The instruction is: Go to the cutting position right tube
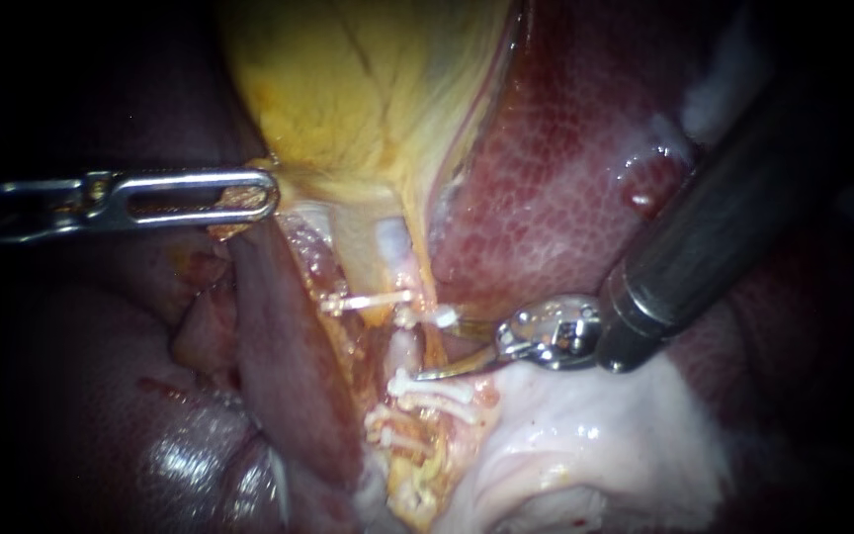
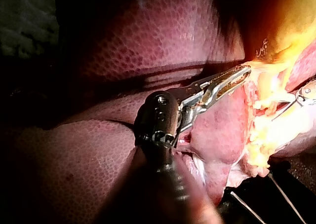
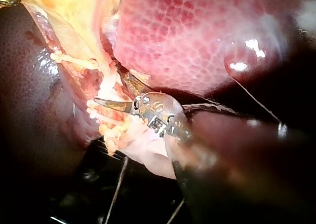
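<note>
Nearest the endoscope, the dark shaft of my right instrument (image 1: 437,346) comes down from the upper right. It passes over a fold of pale tissue (image 1: 585,445) that lies low in the endoscope view. Its tool is a pair of thin curved blades. These jaws stand parted with a clear gap and grip nothing.

The blade tips reach the tube (image 1: 403,348), a short pinkish stretch running up and down in the middle of the endoscope view. I cannot tell whether the tips touch it. The tube's bare stretch lies between an upper clip (image 1: 373,300), set across it, and a cluster of lower clips (image 1: 434,390). The parted blades line up with this stretch, one near the upper clip and one near the lower ones. The right wrist view shows the same spread blades with pale, yellowish tissue at their tips.

Farther back, my left instrument (image 1: 267,195) enters from the left. Its tool, long slotted jaws, is clamped on the lower edge of the gallbladder (image 1: 348,89), where the yellow wall narrows toward the tube. The left wrist view shows the jaws pinching this yellow tissue at their ends.

Behind it all lies the dark red, mottled liver (image 1: 565,198).
</note>
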Available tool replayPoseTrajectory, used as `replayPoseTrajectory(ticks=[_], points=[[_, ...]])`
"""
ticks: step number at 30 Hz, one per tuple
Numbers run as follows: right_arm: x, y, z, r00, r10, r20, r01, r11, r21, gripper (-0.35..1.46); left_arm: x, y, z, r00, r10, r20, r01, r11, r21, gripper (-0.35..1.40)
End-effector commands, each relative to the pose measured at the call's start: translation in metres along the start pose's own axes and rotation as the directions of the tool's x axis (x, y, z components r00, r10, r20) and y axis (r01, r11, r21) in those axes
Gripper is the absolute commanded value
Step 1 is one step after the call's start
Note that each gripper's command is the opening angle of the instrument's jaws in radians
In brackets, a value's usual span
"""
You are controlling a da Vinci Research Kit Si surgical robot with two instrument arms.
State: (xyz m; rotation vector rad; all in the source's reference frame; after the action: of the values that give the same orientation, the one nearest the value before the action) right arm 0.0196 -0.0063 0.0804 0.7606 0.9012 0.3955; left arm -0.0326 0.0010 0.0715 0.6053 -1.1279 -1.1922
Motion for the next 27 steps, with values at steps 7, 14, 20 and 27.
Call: replayPoseTrajectory(ticks=[7,14,20,27], points=[[0.0006,-0.0013,0.0008,1.0,-0.003,0.01,0.002,0.998,0.07,1.32,-0.0003,0.001,-0.0001,1.0,-0.001,0.003,0.001,1.0,-0.005,-0.35],[0.0016,-0.0015,0.0024,1.0,0.0,0.005,-0.001,0.994,0.106,1.3,-0.0003,0.001,0.0,1.0,-0.001,0.003,0.001,1.0,-0.006,-0.35],[0.0024,-0.0014,0.0037,1.0,0.006,0.001,-0.006,0.994,0.107,1.3,-0.0003,0.0009,0.0002,1.0,-0.001,0.004,0.001,1.0,-0.007,-0.35],[0.0027,-0.0012,0.0042,1.0,0.014,-0.002,-0.013,0.994,0.106,1.3,-0.0003,0.0009,0.0002,1.0,-0.001,0.004,0.001,1.0,-0.007,-0.35]])
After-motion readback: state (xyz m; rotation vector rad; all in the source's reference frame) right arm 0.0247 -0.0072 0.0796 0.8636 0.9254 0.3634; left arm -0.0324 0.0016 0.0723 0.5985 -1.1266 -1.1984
